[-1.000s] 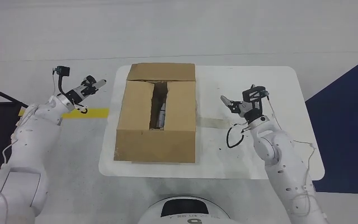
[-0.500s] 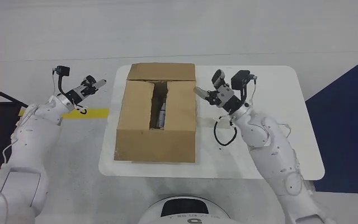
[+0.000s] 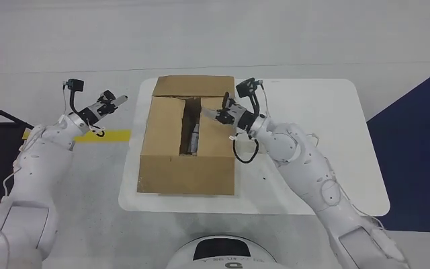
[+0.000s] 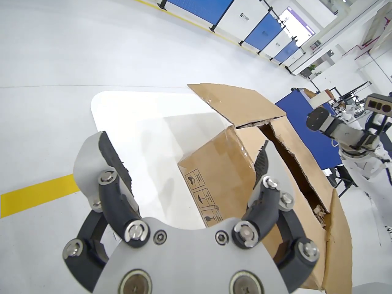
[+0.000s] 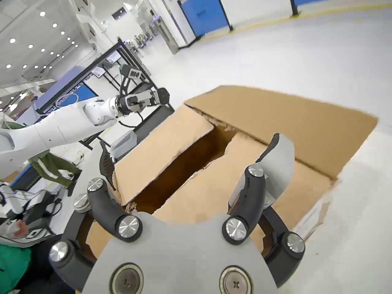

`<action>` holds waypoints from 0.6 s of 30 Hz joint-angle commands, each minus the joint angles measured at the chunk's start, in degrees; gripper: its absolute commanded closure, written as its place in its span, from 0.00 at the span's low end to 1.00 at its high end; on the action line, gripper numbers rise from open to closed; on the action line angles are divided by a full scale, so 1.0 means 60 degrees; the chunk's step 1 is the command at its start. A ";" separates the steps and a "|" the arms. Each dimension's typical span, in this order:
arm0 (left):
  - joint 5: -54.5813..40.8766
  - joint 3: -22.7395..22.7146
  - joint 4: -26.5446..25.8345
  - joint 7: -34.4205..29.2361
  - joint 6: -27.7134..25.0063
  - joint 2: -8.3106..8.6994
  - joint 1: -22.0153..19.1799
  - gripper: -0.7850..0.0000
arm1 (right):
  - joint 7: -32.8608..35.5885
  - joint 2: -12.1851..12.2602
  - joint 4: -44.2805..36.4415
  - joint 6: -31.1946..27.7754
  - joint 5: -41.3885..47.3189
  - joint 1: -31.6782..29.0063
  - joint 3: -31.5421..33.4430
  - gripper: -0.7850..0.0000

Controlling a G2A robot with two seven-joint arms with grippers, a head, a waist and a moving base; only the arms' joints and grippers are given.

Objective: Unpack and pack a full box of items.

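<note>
**Top view.** The cardboard box stands on the left half of the white desk, at the centre of the frame. Its two long top flaps are nearly closed with a narrow gap between them, and the far flap is folded outward. A grey bottle-like item shows through the gap. The right claw, released with fingers spread, sits over the right flap near the gap's upper end; contact cannot be judged. The left claw, likewise released and holding nothing, hangs at upper left, off the desk, near a yellow floor line.
</note>
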 commanded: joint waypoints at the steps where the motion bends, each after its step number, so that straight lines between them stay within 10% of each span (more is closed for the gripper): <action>1: 0.0000 0.0000 -0.0002 0.0000 0.0000 0.0000 0.0001 0.00 | 0.0624 -0.0201 0.0416 -0.0062 0.0991 0.0547 -0.0536 0.00; 18: -0.1107 -0.0110 -0.0723 -0.1005 0.0000 0.0045 0.0432 0.00 | 0.2325 -0.1764 0.3694 0.0533 0.4287 0.2625 -0.3210 0.00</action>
